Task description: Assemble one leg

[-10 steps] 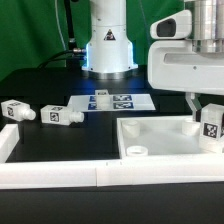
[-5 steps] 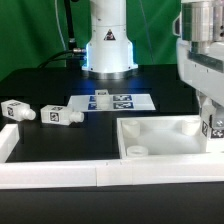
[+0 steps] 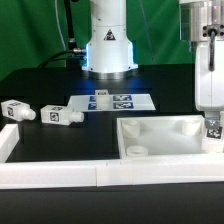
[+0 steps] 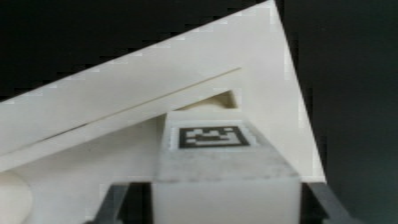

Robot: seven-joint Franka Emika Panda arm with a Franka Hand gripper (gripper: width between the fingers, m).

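At the exterior view's right edge the arm's white housing cuts off most of the hand [image 3: 212, 131], and the leg [image 3: 213, 130] it carries shows only as a sliver with a dark tag. The wrist view is clearer: the two dark fingers [image 4: 116, 203] are closed on the leg [image 4: 210, 160], a matte white square-section block whose tagged face looks at the camera. Its long axis appears to run upright, though its lower end is hidden. It stands in the near right corner of the tray-like piece [image 3: 160, 133], smooth white plastic with raised walls and a round socket [image 3: 136, 152]. Two more legs [image 3: 17, 111] lie on their sides on the black worktop [image 3: 60, 75], beside the marker board [image 3: 112, 101].
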